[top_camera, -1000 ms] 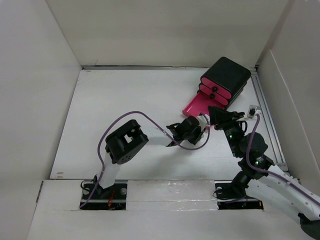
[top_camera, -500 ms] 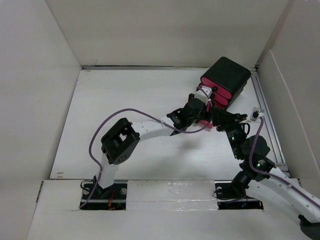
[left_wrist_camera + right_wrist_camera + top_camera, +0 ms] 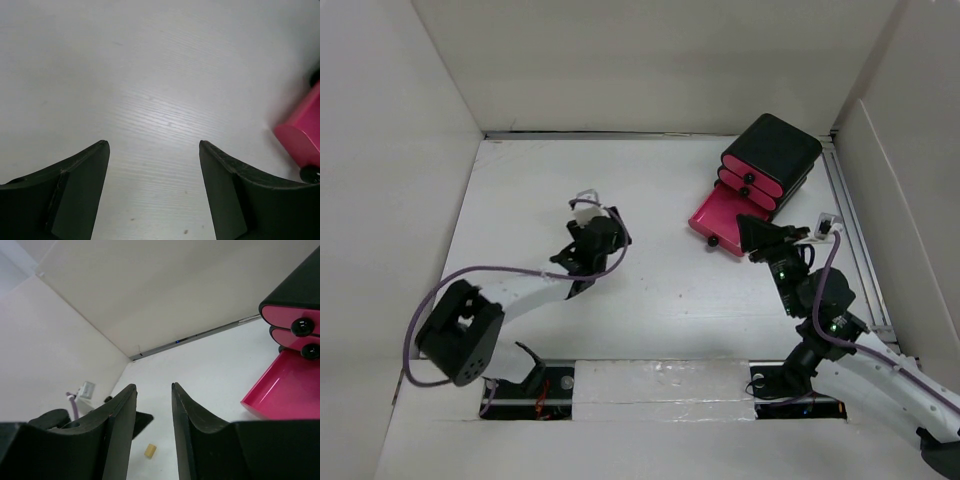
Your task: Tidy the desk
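Note:
The white desk (image 3: pixel 650 170) fills the top view. My left gripper (image 3: pixel 580 262) hovers over its left-middle part. In the left wrist view the left gripper (image 3: pixel 152 145) is open, with only bare desk (image 3: pixel 150 60) between its fingers. My right gripper (image 3: pixel 754 232) points at the pulled-out pink drawer (image 3: pixel 720 215). In its own view the right gripper (image 3: pixel 152 386) is open with a narrow gap and holds nothing. A small tan piece (image 3: pixel 150 450) lies on the desk beside a left fingertip (image 3: pixel 142 421). The top view does not show this piece.
A black box (image 3: pixel 775 150) with three pink drawers stands at the back right, its bottom drawer (image 3: pixel 287 390) pulled out. That drawer's corner (image 3: pixel 300 142) shows at the right of the left wrist view. White wall panels (image 3: pixel 390 180) enclose the desk. A metal rail (image 3: pixel 848 225) runs along the right edge.
My left arm reached to the open drawer, then swung back left across the desk, and its jaws have opened. The right arm has barely moved.

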Robot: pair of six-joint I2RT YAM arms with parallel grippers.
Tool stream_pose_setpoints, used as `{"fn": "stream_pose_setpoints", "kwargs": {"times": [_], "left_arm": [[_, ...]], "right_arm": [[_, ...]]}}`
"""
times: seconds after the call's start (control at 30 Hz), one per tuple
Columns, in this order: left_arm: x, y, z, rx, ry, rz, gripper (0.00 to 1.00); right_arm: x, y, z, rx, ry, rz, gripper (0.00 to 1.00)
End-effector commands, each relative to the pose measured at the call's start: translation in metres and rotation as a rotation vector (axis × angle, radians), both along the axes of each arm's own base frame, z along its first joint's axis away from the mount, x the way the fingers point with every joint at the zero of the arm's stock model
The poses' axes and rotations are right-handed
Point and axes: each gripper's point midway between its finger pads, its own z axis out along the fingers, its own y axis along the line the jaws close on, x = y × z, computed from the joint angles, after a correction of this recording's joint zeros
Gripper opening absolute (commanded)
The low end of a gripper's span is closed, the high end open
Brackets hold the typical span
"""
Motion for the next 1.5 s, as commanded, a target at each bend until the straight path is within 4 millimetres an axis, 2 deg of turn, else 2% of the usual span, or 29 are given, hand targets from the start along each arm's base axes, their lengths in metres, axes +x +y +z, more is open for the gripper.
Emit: {"fn": "stream_pose_setpoints", "kwargs": {"times": [0.0, 0.07, 0.1, 0.2, 0.37, 0.6, 0.73, 0.77, 0.9, 1.0, 1.1, 1.13, 1.17, 1.2, 1.3, 1.37, 1.4, 1.47], "left_arm": [[-0.014, 0.046, -0.015, -0.089, 0.035, 0.145, 0.68], [-0.016, 0.066, -0.022, -0.111, 0.061, 0.179, 0.68], [-0.021, 0.072, -0.032, -0.1, 0.086, 0.188, 0.68], [-0.021, 0.075, -0.043, -0.071, 0.117, 0.162, 0.67], [-0.018, 0.07, -0.068, 0.005, 0.201, 0.132, 0.63], [-0.013, 0.049, -0.073, 0.07, 0.218, 0.041, 0.54], [-0.017, 0.05, -0.079, 0.123, 0.251, 0.018, 0.49], [-0.018, 0.05, -0.08, 0.136, 0.26, 0.012, 0.45], [-0.025, 0.056, -0.089, 0.201, 0.338, 0.004, 0.39], [-0.029, 0.058, -0.09, 0.208, 0.354, 0.005, 0.29], [-0.028, 0.057, -0.089, 0.203, 0.354, 0.004, 0.14], [-0.029, 0.057, -0.091, 0.202, 0.358, 0.007, 0.04], [-0.027, 0.053, -0.087, 0.181, 0.35, 0.002, 0.0], [-0.026, 0.052, -0.087, 0.174, 0.343, 0.003, 0.0], [-0.02, 0.035, -0.068, 0.088, 0.29, -0.048, 0.0], [-0.019, 0.011, -0.045, 0.017, 0.232, -0.123, 0.0], [-0.013, -0.004, -0.028, -0.028, 0.184, -0.16, 0.0], [-0.015, -0.04, -0.014, -0.067, 0.16, -0.253, 0.0]], "right_arm": [[-0.001, 0.001, 0.015, 0.035, -0.035, 0.011, 0.4], [0.002, 0.002, 0.012, 0.029, -0.025, 0.006, 0.4], [0.001, 0.005, 0.012, 0.023, -0.026, 0.019, 0.4], [0.001, 0.006, 0.013, 0.022, -0.026, 0.025, 0.4], [0.002, 0.007, 0.013, 0.016, -0.022, 0.025, 0.4], [0.003, 0.005, 0.013, 0.02, -0.023, 0.014, 0.4], [0.004, 0.008, 0.01, 0.013, -0.015, 0.022, 0.4], [0.004, 0.008, 0.01, 0.016, -0.016, 0.022, 0.4], [0.004, 0.007, 0.011, 0.015, -0.016, 0.019, 0.4], [0.003, 0.007, 0.012, 0.018, -0.02, 0.019, 0.4], [0.002, 0.006, 0.012, 0.023, -0.022, 0.018, 0.4], [0.003, 0.006, 0.012, 0.022, -0.021, 0.019, 0.4], [0.002, 0.007, 0.012, 0.019, -0.019, 0.022, 0.4], [0.002, 0.006, 0.013, 0.019, -0.022, 0.024, 0.4], [0.001, 0.005, 0.013, 0.026, -0.024, 0.02, 0.4], [0.001, 0.005, 0.014, 0.025, -0.025, 0.024, 0.4], [0.0, 0.005, 0.015, 0.031, -0.029, 0.025, 0.4], [0.0, 0.004, 0.014, 0.032, -0.028, 0.02, 0.4]]}}
